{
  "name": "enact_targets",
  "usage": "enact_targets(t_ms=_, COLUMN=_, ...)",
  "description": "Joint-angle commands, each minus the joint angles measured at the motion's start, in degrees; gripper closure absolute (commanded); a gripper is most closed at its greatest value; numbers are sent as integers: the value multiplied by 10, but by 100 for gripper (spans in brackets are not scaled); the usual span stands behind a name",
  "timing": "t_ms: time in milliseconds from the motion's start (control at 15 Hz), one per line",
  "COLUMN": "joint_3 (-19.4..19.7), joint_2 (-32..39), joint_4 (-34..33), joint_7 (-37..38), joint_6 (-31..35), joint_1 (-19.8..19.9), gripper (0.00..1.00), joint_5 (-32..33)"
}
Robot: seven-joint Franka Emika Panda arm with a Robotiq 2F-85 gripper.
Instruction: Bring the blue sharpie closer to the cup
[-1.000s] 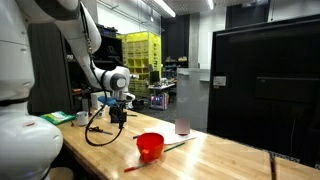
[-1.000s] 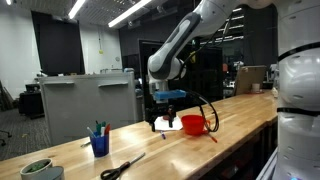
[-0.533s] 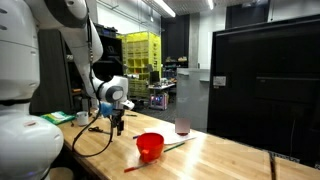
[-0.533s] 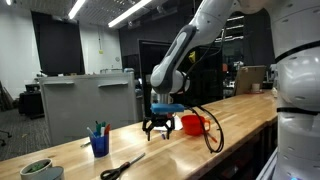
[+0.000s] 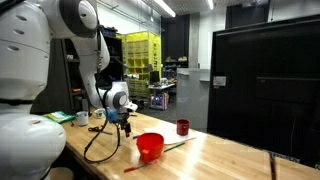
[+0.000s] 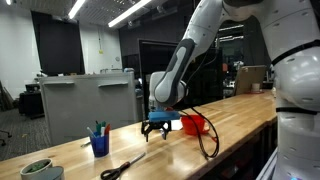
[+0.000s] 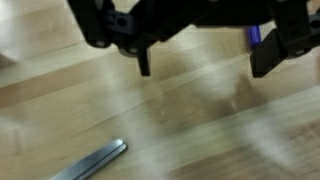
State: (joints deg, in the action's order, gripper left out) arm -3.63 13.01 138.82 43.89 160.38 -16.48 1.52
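Observation:
The small dark blue cup [image 6: 99, 144] stands on the wooden table with pens in it. My gripper [image 6: 157, 129] hangs low over the table between the cup and the red bowl [image 6: 195, 124]; it also shows in an exterior view [image 5: 120, 120]. In the wrist view the gripper [image 7: 206, 62] is open, with only bare wood between its two dark fingers. A short blue piece [image 7: 254, 34], apparently an end of the blue sharpie, shows just beside one finger [image 7: 268, 55]. The rest of it is hidden.
Scissors [image 6: 122, 167] lie near the table's front edge, and a metal blade [image 7: 92, 162] shows in the wrist view. A long thin stick with a red end [image 5: 165, 149] lies by the red bowl [image 5: 150, 146]. A dark red cup [image 5: 182, 127] stands behind. A flat green pack [image 6: 38, 168] sits at the table's end.
The arm has lowered the open gripper toward the tabletop and shifted it a little toward the blue cup, away from the red bowl. Nothing was taken hold of.

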Motion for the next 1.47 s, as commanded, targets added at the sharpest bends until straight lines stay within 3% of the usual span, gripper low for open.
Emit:
enact_targets(t_ms=0, joint_3=49, joint_2=-1, joint_4=-30, joint_7=76, joint_6=-39, joint_1=-33, gripper=0, joint_5=93)
enact_targets(t_ms=333, joint_3=48, joint_2=18, joint_4=-71, joint_7=111, joint_6=-76, joint_1=-23, gripper=0, joint_5=146)
enact_targets(t_ms=1000, joint_3=54, joint_2=59, joint_4=-82, joint_7=102, joint_6=-72, joint_1=-10, gripper=0, joint_5=127)
enact_targets(t_ms=1067, joint_3=51, joint_2=63, joint_4=-81, joint_7=96, joint_6=-68, joint_1=-7, gripper=25, joint_5=120)
enact_targets(t_ms=1133, joint_3=49, joint_2=66, joint_4=-80, joint_7=91, joint_6=-64, joint_1=-6, gripper=26, joint_5=116)
enact_targets(t_ms=1400, joint_3=40, joint_2=61, joint_4=-76, joint_7=79, joint_6=-46, joint_1=-5, gripper=53, joint_5=102)
